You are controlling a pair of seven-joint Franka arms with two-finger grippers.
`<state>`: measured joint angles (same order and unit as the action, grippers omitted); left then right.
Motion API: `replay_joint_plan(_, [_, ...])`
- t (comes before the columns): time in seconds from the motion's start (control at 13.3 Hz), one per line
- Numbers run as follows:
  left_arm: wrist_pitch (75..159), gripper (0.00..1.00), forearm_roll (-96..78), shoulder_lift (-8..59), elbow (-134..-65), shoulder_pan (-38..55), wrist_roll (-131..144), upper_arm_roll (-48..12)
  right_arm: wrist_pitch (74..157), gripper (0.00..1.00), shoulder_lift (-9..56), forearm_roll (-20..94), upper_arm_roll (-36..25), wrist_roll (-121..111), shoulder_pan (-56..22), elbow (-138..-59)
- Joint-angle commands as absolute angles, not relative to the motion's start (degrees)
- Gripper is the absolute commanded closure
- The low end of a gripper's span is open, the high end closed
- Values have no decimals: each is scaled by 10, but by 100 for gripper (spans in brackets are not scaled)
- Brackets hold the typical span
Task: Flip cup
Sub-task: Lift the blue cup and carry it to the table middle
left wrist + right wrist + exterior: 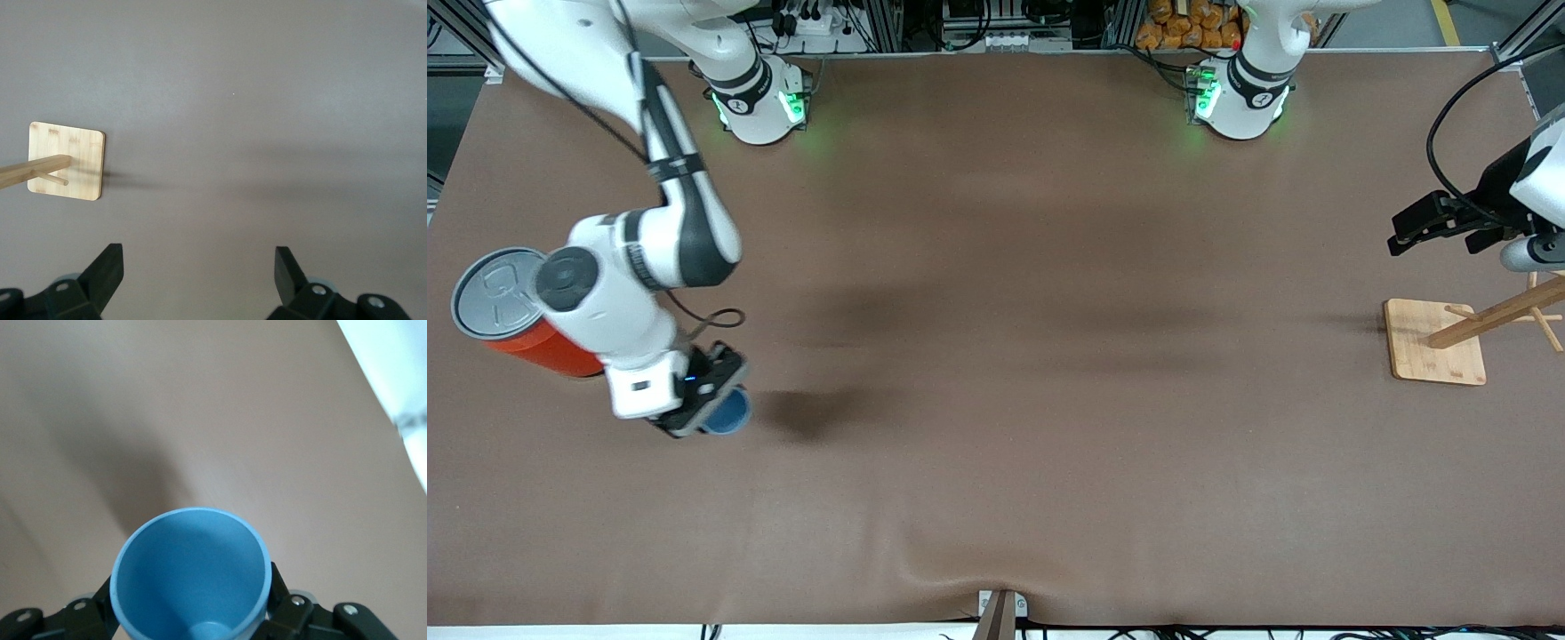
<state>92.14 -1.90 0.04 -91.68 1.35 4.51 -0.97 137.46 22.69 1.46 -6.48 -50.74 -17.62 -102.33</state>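
Now the right gripper (713,402) pinches the cup (727,413) beside the orange can (525,320); the left gripper (199,280), fingers spread, waits above the wooden stand (1436,342) near the table's (996,356) edge.

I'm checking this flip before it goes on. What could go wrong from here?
1. The right gripper is shut on the cup near its rim; the cup could slip out during the turn.
2. The orange can stands close beside the right arm's wrist; a wide swing might knock it.
The left gripper waits open near the wooden stand, well away, so it adds little risk.
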Motion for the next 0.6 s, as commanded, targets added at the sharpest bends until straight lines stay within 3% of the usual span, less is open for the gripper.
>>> replay_joint_plan(0.0, [914, 0, -31, 4, -909, 11, 35, -11, 1379, 39, 231, 14, -72, -534, -245, -995])
replay_joint_plan(0.53, [914, 0, -32, 4, -909, 10, 35, -11, 1384, 41, 398, 14, -72, -524, -426, -829])
